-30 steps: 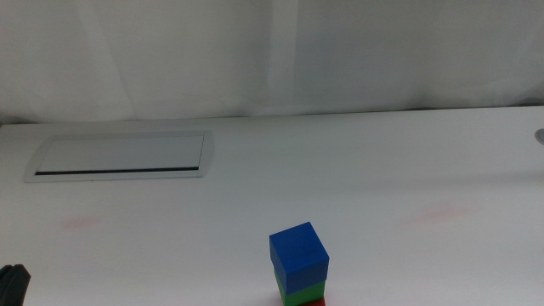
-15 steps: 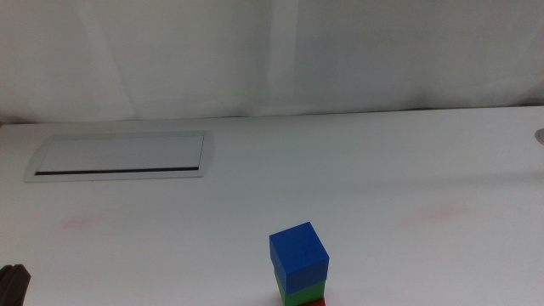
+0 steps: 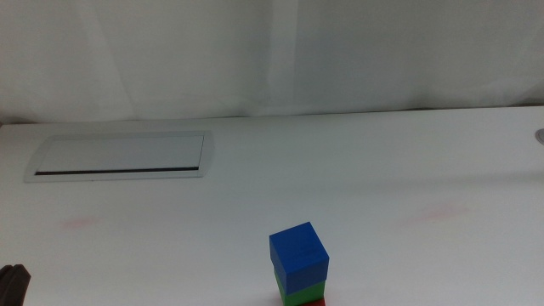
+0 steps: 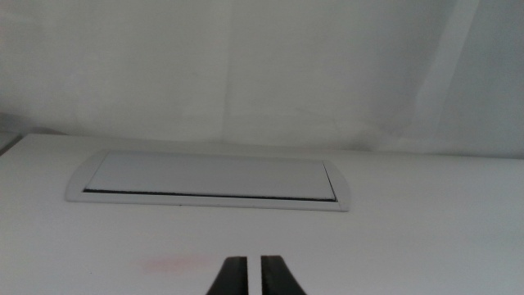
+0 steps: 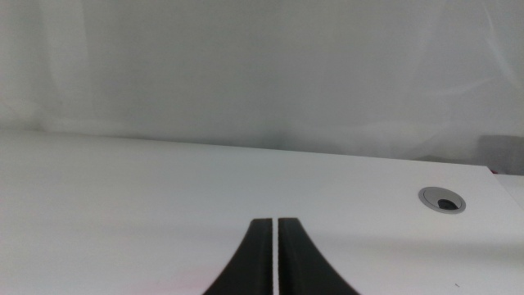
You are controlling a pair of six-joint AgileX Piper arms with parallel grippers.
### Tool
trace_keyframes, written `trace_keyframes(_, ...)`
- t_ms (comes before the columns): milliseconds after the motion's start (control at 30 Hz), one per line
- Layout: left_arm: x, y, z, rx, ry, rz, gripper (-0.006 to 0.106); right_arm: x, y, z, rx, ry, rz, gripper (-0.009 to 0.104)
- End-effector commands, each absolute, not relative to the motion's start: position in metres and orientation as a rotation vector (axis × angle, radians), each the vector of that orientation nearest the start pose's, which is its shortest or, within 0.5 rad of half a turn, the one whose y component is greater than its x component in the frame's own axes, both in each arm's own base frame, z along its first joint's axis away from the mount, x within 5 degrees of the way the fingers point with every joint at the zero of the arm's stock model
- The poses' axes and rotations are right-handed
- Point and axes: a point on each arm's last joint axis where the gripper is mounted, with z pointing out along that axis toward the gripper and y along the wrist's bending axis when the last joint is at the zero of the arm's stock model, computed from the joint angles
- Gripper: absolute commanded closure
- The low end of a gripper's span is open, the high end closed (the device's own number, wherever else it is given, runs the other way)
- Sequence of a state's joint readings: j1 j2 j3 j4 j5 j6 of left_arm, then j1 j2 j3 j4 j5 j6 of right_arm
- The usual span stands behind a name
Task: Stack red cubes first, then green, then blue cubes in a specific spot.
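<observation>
The left end effector (image 4: pixel 253 279) waits at the near left corner of the white worktop (image 3: pixel 357 161). In its wrist view its two dark jaws stand almost together, with only a thin gap between them and nothing held. The right end effector (image 5: pixel 277 258) is out of the middle view; its own wrist view shows its jaws likewise nearly closed and empty, facing bare worktop and a small round grey cable grommet (image 5: pixel 442 199).

Near the bottom edge of the middle view, right of centre, stands the stack. The small matte deep blue cube (image 3: pixel 298 252) sits on top, turned slightly against the small matte bright green cube (image 3: pixel 302 293) beneath it. Only a sliver of the small matte red cube (image 3: pixel 317 302) shows at the picture's edge, under the green one. Neither end effector is near the stack.

A flat rectangular grey cable hatch (image 3: pixel 119 156) lies set into the worktop at far left.

The stacking order looks complete, so the task seems finished; the next move probably calls only for both arms to keep clear of the tower.

Compared with a second ago, the right end effector has moved lower; the stack and the left end effector are in the same places.
</observation>
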State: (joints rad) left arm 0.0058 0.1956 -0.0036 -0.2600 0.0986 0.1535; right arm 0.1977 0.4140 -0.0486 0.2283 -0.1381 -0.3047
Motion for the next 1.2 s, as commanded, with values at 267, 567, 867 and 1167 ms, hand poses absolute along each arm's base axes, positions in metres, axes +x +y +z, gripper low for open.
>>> trace_keyframes(267,0.07,-0.002,0.18,-0.098,1.806,-0.102,0.103,0.094,0.013,0.22,-0.166,1.583,0.056,0.098)
trace_keyframes(567,0.07,-0.002,0.18,-0.098,1.806,-0.102,0.103,0.085,0.011,0.23,-0.153,1.476,0.05,0.098)
trace_keyframes(867,0.07,-0.002,0.18,-0.098,1.806,-0.102,0.103,0.078,0.011,0.231,-0.155,1.459,0.061,0.098)
trace_keyframes(1167,0.07,-0.002,0.18,-0.098,1.806,-0.102,0.103,0.079,0.011,0.228,-0.161,1.491,0.07,0.098)
